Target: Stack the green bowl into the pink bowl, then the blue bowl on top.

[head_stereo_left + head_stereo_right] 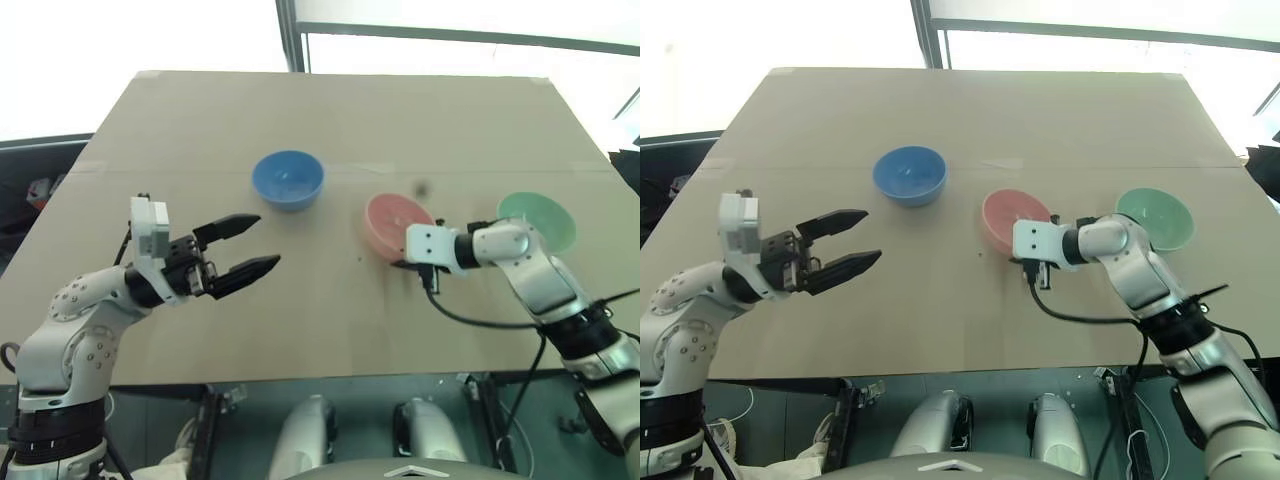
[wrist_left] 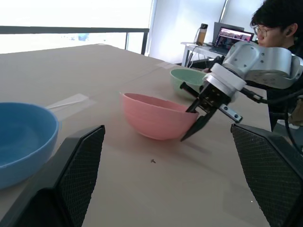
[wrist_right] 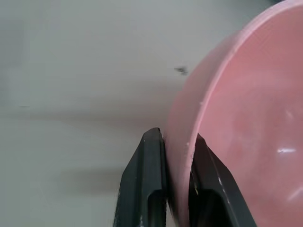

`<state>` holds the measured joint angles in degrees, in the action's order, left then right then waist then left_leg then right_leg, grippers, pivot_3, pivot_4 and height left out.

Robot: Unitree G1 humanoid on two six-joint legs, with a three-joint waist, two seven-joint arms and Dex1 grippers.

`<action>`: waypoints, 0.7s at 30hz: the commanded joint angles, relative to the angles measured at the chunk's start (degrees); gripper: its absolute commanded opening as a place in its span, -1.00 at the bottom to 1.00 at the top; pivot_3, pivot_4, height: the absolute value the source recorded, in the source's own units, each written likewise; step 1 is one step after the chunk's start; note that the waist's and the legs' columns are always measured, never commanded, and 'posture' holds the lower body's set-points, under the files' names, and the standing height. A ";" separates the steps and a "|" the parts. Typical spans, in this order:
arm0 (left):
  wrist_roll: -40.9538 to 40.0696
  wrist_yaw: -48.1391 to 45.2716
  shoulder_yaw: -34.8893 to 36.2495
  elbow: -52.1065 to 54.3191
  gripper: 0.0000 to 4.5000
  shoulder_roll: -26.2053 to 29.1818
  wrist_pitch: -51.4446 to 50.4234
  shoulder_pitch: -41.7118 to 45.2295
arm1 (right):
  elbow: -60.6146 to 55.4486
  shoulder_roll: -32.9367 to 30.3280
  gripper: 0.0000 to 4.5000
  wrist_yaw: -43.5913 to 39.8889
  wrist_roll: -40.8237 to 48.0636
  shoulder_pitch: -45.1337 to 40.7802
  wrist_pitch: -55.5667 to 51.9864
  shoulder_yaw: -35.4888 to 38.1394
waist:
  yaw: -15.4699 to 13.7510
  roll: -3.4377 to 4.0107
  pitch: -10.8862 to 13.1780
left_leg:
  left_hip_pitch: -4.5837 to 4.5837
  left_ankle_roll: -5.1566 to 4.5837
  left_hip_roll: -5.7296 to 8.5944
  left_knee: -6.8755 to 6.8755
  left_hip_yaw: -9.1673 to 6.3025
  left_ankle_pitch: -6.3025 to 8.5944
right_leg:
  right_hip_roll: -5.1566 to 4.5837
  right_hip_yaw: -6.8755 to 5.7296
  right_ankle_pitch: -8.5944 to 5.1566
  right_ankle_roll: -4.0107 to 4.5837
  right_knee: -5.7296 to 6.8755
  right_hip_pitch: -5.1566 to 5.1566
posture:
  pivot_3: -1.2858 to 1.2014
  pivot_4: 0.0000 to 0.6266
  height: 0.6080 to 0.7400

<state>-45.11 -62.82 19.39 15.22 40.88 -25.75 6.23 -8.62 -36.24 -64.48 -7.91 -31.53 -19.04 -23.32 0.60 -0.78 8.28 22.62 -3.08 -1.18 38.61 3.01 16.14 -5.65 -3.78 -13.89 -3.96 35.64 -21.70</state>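
We find the right gripper (image 3: 177, 189) angled down, jaws clamped on the rim of the pink bowl (image 1: 392, 222), mouth up, mid-counter (image 1: 330, 110). Left gripper (image 1: 247, 247) level, jaws spread wide.

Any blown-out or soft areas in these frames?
Left eye view: windows beyond the table are blown out white. Left wrist view: window glare, left gripper's fingers soft up close. Right wrist view: table blurred, pink bowl rim fairly sharp.
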 commanded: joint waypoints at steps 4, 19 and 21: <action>-0.01 -1.87 -1.71 -1.25 1.00 0.07 1.14 2.89 | -7.79 -2.43 0.43 1.34 -0.80 2.83 -8.30 1.15 | 0.04 0.01 0.01 | -0.04 0.02 0.00 0.05 -0.01 -0.02 | 0.00 0.04 0.01 0.01 0.14 -0.02 | 0.03 -0.52 1.00; 1.78 -2.16 -4.79 -3.01 1.00 -2.92 3.04 5.04 | -9.95 -12.77 0.98 15.29 6.28 12.43 -23.85 31.67 | -1.37 -0.01 0.01 | 0.12 -0.03 0.10 0.03 -0.11 0.01 | -0.05 -0.07 0.00 0.02 -0.08 0.01 | 0.03 -0.52 1.00; 2.07 -2.49 -5.55 -3.68 1.00 -3.25 3.32 6.10 | -4.44 -12.55 0.98 16.61 5.37 13.42 -19.14 29.73 | -1.32 0.00 0.02 | 0.11 -0.03 0.12 0.03 -0.08 0.01 | -0.04 -0.02 0.00 0.02 -0.04 -0.01 | 0.03 -0.52 1.00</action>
<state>-42.92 -64.80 13.73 11.24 37.64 -23.52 11.19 -14.95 -48.43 -49.31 -1.78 -18.05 -41.95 6.77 -0.72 -0.77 8.30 22.73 -3.11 -0.98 38.64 2.95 16.15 -5.67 -3.79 -13.88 -3.94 35.62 -21.72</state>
